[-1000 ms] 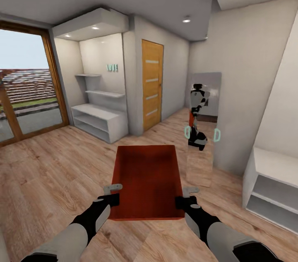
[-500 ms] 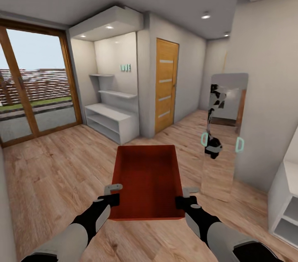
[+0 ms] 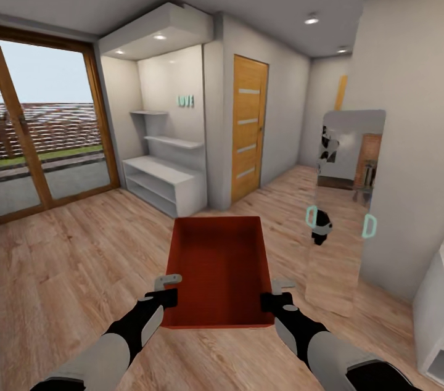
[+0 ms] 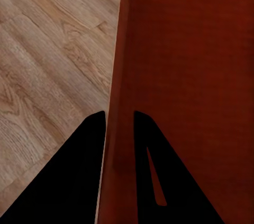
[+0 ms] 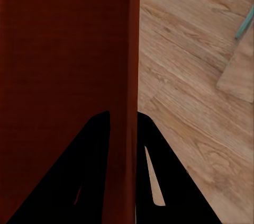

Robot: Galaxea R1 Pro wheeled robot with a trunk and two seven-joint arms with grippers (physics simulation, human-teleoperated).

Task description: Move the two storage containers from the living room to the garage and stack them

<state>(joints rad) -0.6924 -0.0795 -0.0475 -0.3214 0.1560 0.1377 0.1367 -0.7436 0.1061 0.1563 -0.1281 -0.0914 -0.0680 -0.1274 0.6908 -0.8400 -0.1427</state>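
Note:
One red-orange storage container (image 3: 219, 267) hangs level in front of me above the light wood plank floor (image 3: 74, 255). My left gripper (image 3: 168, 292) is shut on its left wall near the close corner, and my right gripper (image 3: 271, 295) is shut on its right wall. In the left wrist view the two dark fingers (image 4: 79, 171) straddle the red wall of the container (image 4: 185, 75). The right wrist view has that gripper's fingers (image 5: 84, 171) clamped on the wall of the container (image 5: 63, 49) in the same way. The second container and the garage are out of view.
Ahead stands a slatted wooden door (image 3: 248, 126), with a white shelf alcove (image 3: 163, 184) to its left. A large glass sliding door (image 3: 43, 132) fills the left wall. A tall mirror (image 3: 342, 206) leans at the right, and a white cabinet (image 3: 431, 311) sits at the right edge.
The whole view has swung left, so the door, shelves and mirror sit further right in the picture. The container stays held the same way in both grippers.

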